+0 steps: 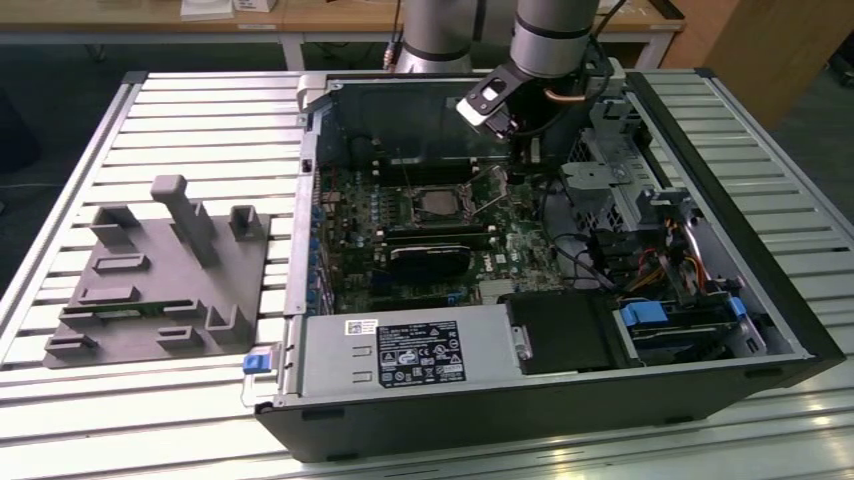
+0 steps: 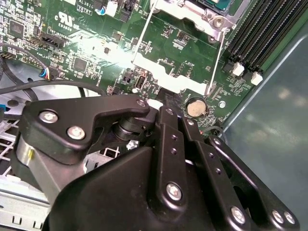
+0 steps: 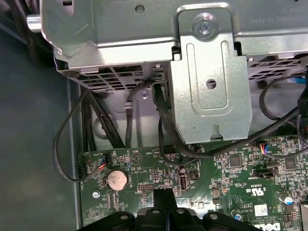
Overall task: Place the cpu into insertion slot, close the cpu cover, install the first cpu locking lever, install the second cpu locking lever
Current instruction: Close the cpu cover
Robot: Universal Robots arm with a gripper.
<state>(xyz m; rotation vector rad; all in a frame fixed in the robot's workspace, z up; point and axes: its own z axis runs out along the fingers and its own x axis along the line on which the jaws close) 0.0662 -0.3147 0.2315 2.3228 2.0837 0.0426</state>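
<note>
Slatted metal table (image 1: 200,110) carries the open computer case (image 1: 787,330), where we see the cpu (image 1: 438,204) seated beside the raised cpu cover (image 2: 190,13), wire locking levers (image 2: 143,33) unlatched, so the gripper (image 1: 521,168), jaws pressed together like a pusher, hovers at the cpu's two o'clock in the exterior view.
</note>
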